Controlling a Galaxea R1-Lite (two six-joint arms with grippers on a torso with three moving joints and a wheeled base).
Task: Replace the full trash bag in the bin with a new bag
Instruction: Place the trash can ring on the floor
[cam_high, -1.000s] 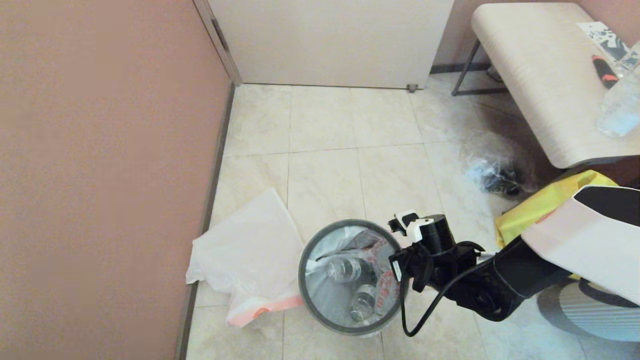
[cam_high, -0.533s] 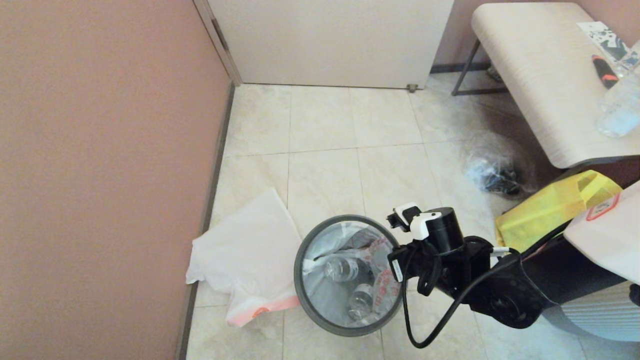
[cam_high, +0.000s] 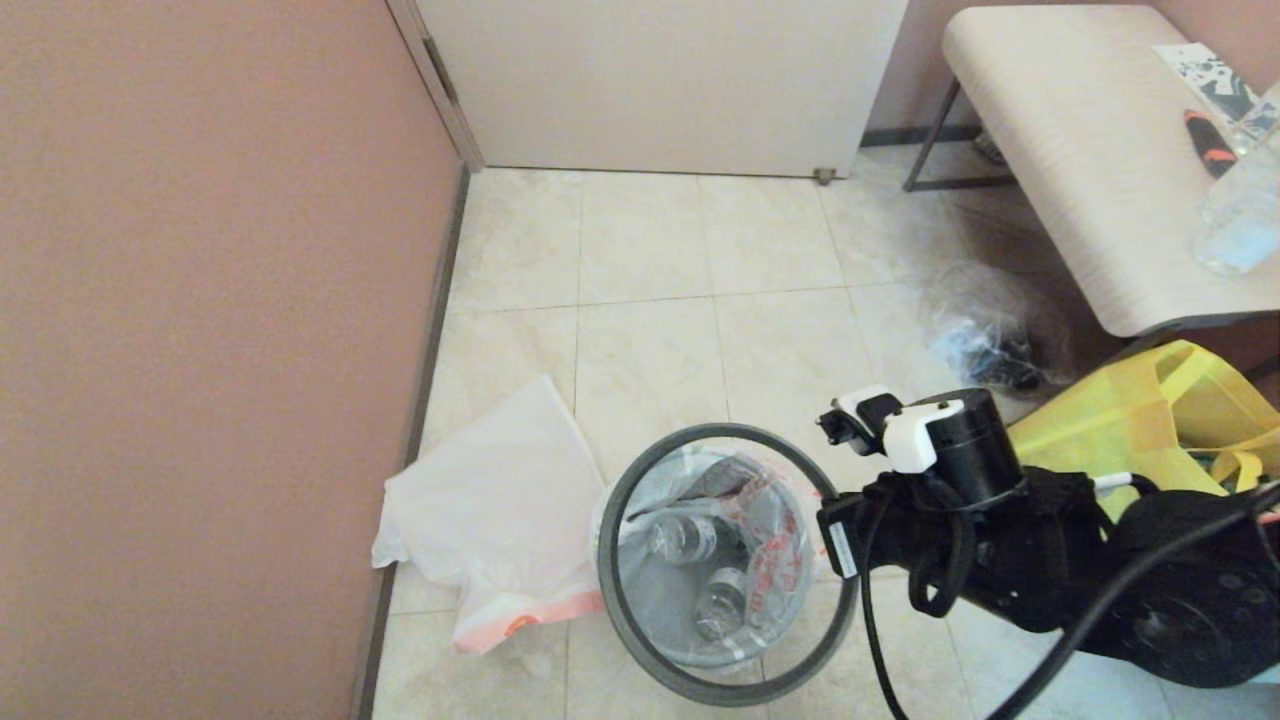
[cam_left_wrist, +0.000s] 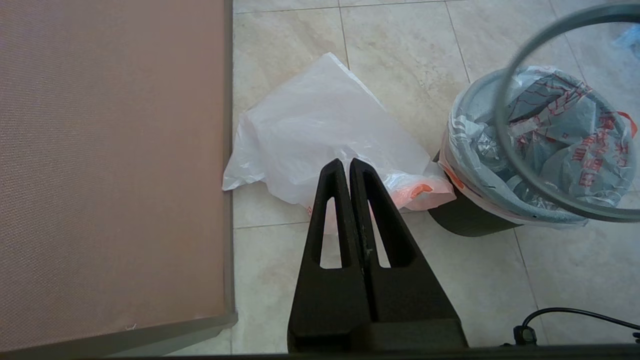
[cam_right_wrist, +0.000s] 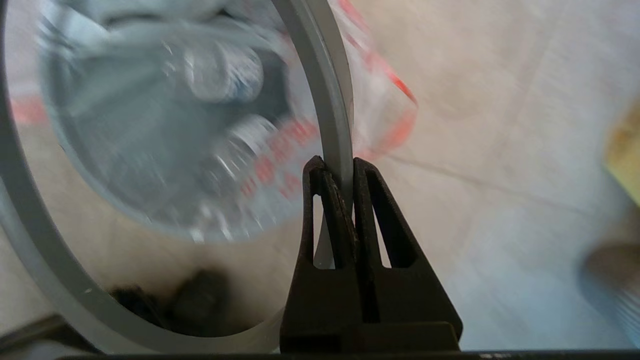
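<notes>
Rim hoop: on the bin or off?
Off. The right tool is shut on the rim hoop, which hangs above the bin, clear of the full trash bag.

New bag (cam_high: 490, 520) left of bin (cam_left_wrist: 462, 220).

black arm (cam_high: 1050, 560), looped cable, seemingly white-capped.

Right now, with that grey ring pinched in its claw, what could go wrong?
The right gripper pinches only a thin edge of the grey hoop, lifted off the bin; it could slip and drop. Swinging, it might snag the full trash bag and tip the bin.
</notes>
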